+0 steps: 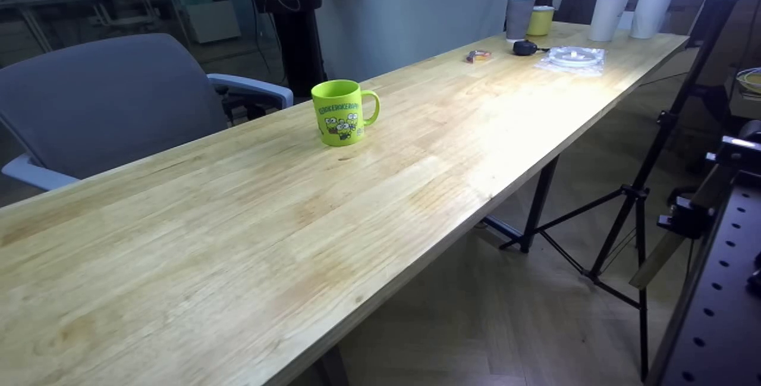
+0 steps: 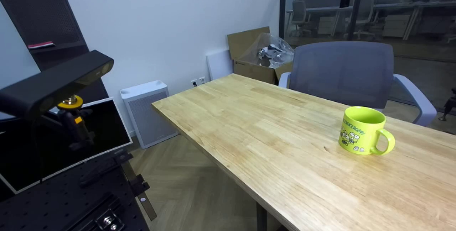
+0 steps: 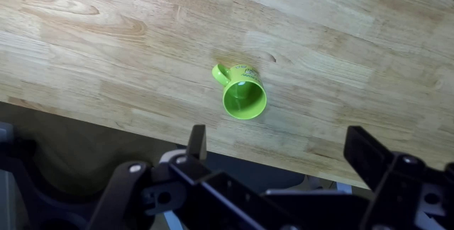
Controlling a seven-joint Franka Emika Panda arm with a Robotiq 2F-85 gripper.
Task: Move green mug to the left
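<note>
The green mug is bright lime-green with a loop handle and a dark printed cartoon. It stands upright on the wooden table in both exterior views (image 1: 339, 113) (image 2: 358, 133), near the edge on the chair's side. In the wrist view the mug (image 3: 244, 99) is seen from above at the middle, with its handle toward the upper left. My gripper (image 3: 276, 128) is open, its two black fingers wide apart with nothing between them. The fingertips appear below the mug in that picture, apart from it. The gripper is not seen clearly in the exterior views.
The wooden table (image 1: 250, 231) is long and narrow. A grey chair (image 2: 342, 74) stands at its edge beside the mug. At the far end are a grey cup (image 1: 518, 20), a yellow cup (image 1: 540, 22), white cups (image 1: 607, 20) and a plastic packet (image 1: 574, 59). A tripod (image 1: 630, 193) stands beside the table.
</note>
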